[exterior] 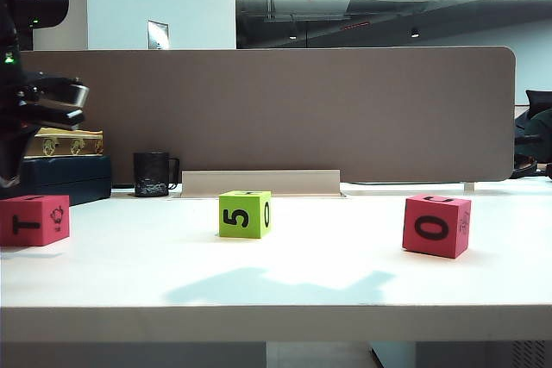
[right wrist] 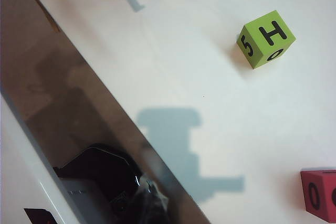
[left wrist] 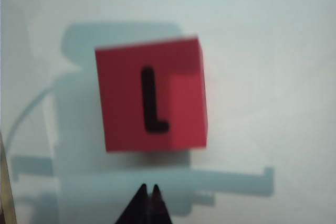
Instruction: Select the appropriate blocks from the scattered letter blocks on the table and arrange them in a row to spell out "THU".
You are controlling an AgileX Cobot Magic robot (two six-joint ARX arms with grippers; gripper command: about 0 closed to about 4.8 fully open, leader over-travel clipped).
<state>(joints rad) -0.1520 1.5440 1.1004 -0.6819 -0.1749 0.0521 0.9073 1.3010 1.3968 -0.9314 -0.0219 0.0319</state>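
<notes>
Black fingertips of the left gripper (left wrist: 148,203) are pressed together on nothing, poised above the white table (left wrist: 273,35); just ahead of them a red block (left wrist: 151,98) is seen, an "L"-like mark on its top. Shut also is the right gripper (right wrist: 149,203), nothing between its jaws, over the table's front edge; well ahead of it a green block (right wrist: 266,39) is found, and off to one side another red block (right wrist: 320,193).

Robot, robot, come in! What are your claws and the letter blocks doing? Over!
Left gripper shut, above left red block. Right gripper shut, out of view. Green block, right red block untouched. Nothing blocking.
</notes>
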